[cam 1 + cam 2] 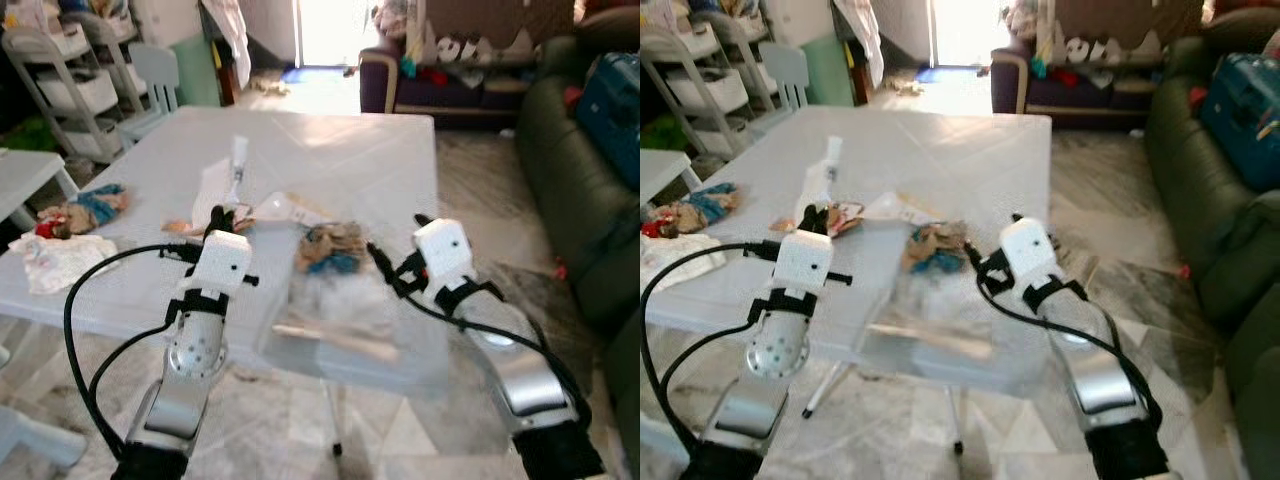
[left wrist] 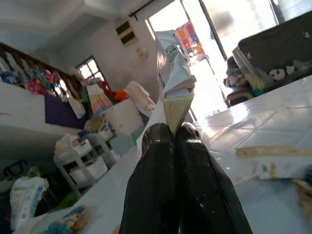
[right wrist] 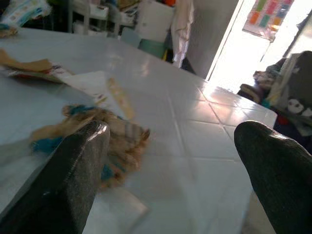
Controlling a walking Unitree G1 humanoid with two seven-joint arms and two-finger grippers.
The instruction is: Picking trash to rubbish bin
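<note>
A white table [image 1: 330,150] stands before me with trash on it. My left gripper [image 1: 225,215] is shut on a long white and yellow paper wrapper [image 2: 178,83], which sticks up from the fingertips [image 2: 161,134] above the table's left part. A crumpled brown and blue wrapper [image 1: 330,248] lies in the middle, with flat paper scraps [image 1: 290,210] behind it. A clear plastic bag [image 1: 345,325] holding a pale stick hangs over the front edge. My right gripper [image 1: 398,240] is open just right of the crumpled wrapper [image 3: 97,131], fingers wide apart and holding nothing.
The left end of the white table carries a white cloth [image 1: 60,260] and a colourful rag toy [image 1: 85,210]. A dark green sofa [image 1: 570,150] with a blue bag [image 1: 610,100] lines the right. White shelves [image 1: 70,80] and a small chair [image 1: 155,75] stand at the back left.
</note>
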